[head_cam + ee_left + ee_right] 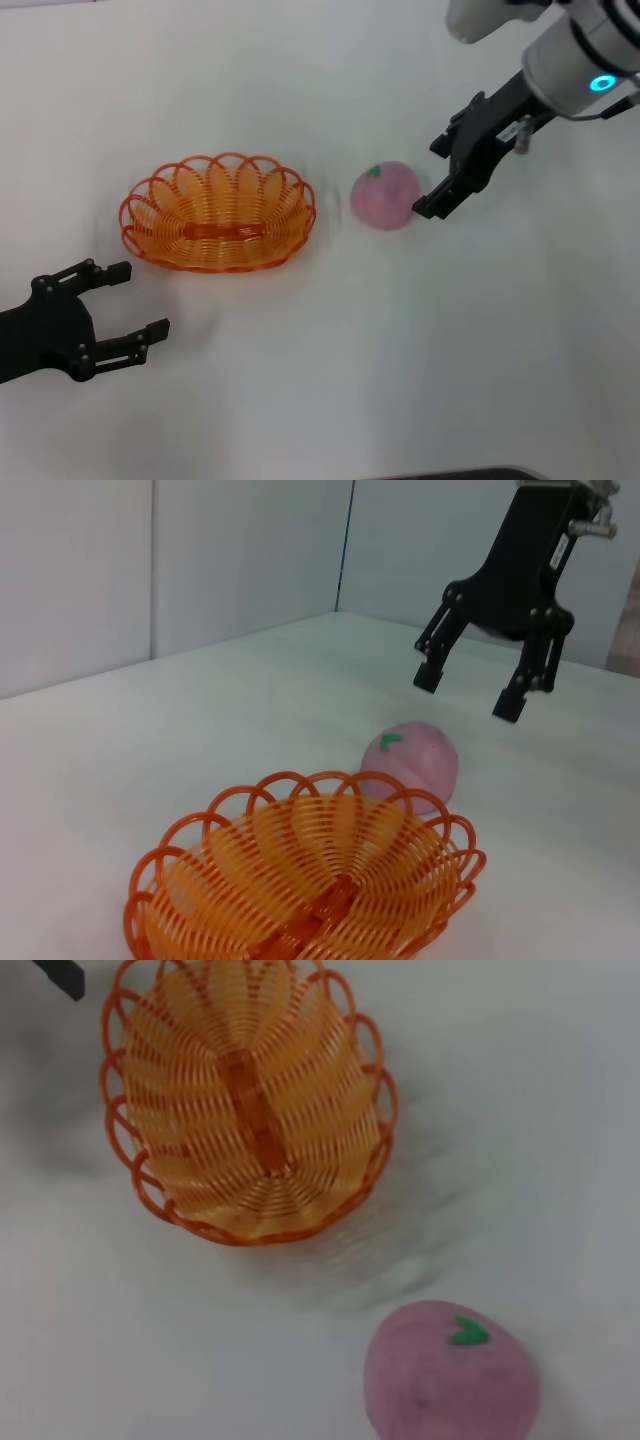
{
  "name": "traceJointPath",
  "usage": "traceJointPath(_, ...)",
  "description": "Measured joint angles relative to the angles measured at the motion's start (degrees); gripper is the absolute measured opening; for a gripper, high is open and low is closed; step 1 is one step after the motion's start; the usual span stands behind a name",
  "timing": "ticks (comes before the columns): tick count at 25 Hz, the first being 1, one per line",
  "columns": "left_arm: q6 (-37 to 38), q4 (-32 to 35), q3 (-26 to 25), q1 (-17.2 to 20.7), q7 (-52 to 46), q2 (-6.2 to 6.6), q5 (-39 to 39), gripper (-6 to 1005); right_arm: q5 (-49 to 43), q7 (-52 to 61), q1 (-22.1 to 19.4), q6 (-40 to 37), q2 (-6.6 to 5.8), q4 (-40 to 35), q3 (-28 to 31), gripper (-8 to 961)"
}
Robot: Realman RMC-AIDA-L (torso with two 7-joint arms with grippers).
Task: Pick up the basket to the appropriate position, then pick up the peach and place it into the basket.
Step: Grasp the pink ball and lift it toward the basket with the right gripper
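The peach (385, 195) sat on the white table (400, 380), just to the right of the basket (217, 212) and apart from it, its green spot turned up and slightly toward the far side. The orange basket rested upright and empty, its long axis running left to right across the table, its mouth open to above. The right gripper (442, 183) hung close beside the peach on its right and a little above it, jaws spread wide and holding nothing. The left gripper (135, 300) lay near the basket's near-left side, also wide open and empty. The basket seemed already placed, so the peach pick was in hand; next, the right gripper would need to drop around the peach and close.
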Motion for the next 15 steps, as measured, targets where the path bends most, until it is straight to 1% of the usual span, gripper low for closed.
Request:
traceJointPath(2, 0.0, 0.0, 0.0, 0.0, 0.0, 0.00, 0.0, 864, 0.1, 0.8, 0.6, 2.8, -0.07, 2.1, -1.8, 924)
traceJointPath(7, -0.1, 0.0, 0.0, -0.1, -0.4, -0.05, 0.8, 864, 0.4, 1.5, 1.0, 5.6, -0.16, 3.8, -3.6, 924)
traceJointPath(15, -0.2, 0.1, -0.1, -0.3, -0.8, -0.09, 1.3, 863, 2.2, 1.6, 1.7, 7.9, -0.25, 5.9, -5.4, 923)
